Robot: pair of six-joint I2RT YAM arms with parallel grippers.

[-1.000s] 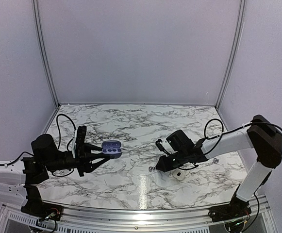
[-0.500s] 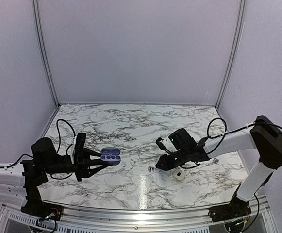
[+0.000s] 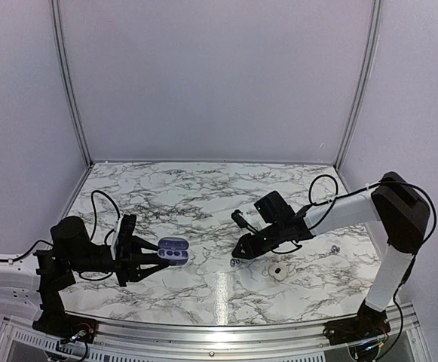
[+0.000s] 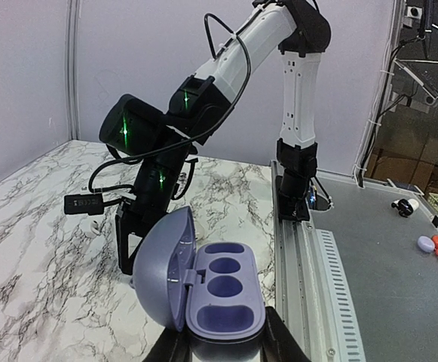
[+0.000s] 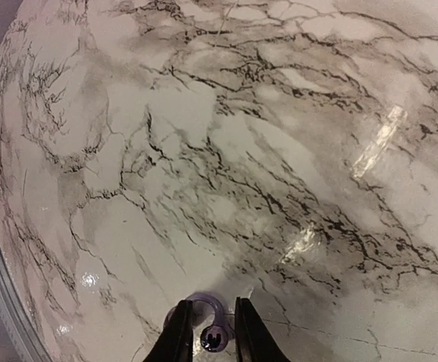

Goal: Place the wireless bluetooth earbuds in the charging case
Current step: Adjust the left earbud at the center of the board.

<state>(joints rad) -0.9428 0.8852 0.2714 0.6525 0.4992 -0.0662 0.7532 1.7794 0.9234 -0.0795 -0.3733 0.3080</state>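
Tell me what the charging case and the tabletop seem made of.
The charging case: likely moulded plastic, lavender, smooth satin finish; soft highlights on the rounded lid, no grain. The tabletop: white marble pattern with dark veins, glossy, sharp light reflections; real stone or printed laminate, I cannot tell.

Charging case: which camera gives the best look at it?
The left wrist view. The charging case fills the foreground, lid open, all wells empty, held in the left gripper. The top external view shows it only as a small purple shape. The right wrist view does not show it.
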